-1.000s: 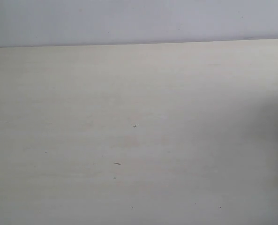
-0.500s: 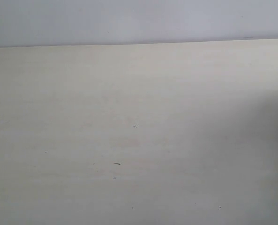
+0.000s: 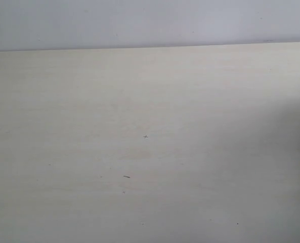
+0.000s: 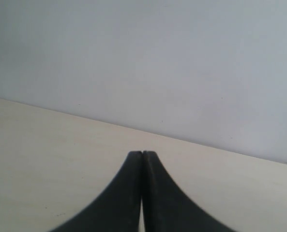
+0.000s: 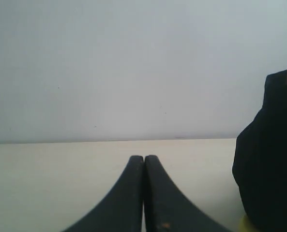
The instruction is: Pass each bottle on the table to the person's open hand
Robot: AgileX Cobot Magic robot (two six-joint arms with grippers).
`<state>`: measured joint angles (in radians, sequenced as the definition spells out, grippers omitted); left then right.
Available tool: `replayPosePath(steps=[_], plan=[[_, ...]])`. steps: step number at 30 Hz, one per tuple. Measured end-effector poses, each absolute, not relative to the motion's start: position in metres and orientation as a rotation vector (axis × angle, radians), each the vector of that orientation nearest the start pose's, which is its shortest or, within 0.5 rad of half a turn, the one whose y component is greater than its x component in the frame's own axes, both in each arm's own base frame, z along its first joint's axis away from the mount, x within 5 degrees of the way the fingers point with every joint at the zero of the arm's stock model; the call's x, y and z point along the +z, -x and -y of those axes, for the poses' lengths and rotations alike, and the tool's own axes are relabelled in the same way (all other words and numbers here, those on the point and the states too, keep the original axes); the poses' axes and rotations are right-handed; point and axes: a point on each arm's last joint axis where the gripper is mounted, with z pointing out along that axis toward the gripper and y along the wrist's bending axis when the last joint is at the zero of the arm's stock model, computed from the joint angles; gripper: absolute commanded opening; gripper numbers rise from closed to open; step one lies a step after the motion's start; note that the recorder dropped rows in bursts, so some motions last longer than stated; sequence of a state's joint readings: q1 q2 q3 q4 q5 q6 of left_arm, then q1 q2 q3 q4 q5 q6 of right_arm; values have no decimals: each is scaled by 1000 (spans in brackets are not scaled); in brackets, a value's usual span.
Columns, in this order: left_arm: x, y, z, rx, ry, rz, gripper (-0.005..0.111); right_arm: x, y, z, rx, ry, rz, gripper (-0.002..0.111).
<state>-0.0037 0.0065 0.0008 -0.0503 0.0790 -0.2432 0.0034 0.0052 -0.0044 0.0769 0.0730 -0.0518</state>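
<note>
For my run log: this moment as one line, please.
left gripper: shut, empty; right gripper: shut, empty; pale beige flat tabletop: no bottle in exterior view; dark-clothed person: seen

Open surface: the desk (image 3: pixel 150 152) shows bare pale top from the left edge of the exterior frame to the right, and from the lower edge up to its far edge.
Marks on it: tiny flat dark specks (image 3: pixel 126 176) just below centre of the frame, nothing that rises.
Far limit: a plain wall (image 3: pixel 150 20) across the upper strip of the frame, behind the desk's far edge.
Ahead of left fingers (image 4: pixel 131 183): pressed together; open desk, then wall.
Ahead of right fingers (image 5: pixel 133 183): pressed together; open desk, then wall.
Obstacle, right wrist view: a dark-clothed person (image 5: pixel 269 154) fills one side of the frame; a yellow rounded thing (image 5: pixel 247 226) is at its base, too cropped to identify.
</note>
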Motion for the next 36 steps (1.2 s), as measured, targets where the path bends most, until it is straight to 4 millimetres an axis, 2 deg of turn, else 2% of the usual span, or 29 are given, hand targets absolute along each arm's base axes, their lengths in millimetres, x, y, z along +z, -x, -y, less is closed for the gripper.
replayPosePath(steps=[36], plan=[[205,-57,1,-236,224,-1559,2,204,-57,-1,-16,30,-1599,0]])
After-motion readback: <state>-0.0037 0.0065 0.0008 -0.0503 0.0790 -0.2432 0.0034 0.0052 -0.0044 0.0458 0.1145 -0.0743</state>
